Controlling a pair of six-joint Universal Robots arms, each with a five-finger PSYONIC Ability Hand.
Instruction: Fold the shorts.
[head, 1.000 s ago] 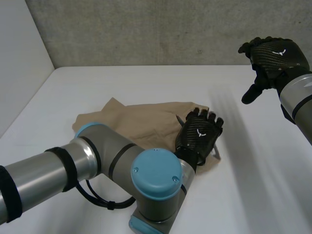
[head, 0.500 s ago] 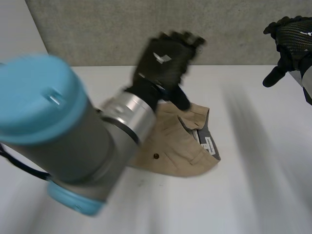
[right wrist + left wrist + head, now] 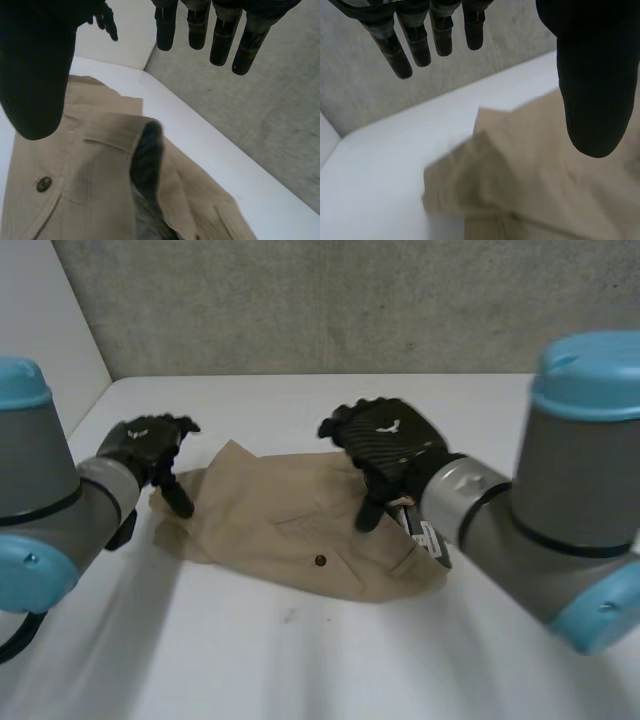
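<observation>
Rumpled tan fabric shorts [image 3: 290, 530] are laid centrally on the white table [image 3: 300, 670]. The left hand [image 3: 145, 445] is held spread and empty over their left end, the right hand [image 3: 385, 445] likewise over the right. Both ends should be pinched evenly.

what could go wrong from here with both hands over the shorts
1. The left hand is open over the rumpled, bunched end of the shorts. A grab there may catch uneven layers.
2. The right hand is open above the waist end, where the dark lining is turned out. Pinching only the top layer there could skew the fold.
</observation>
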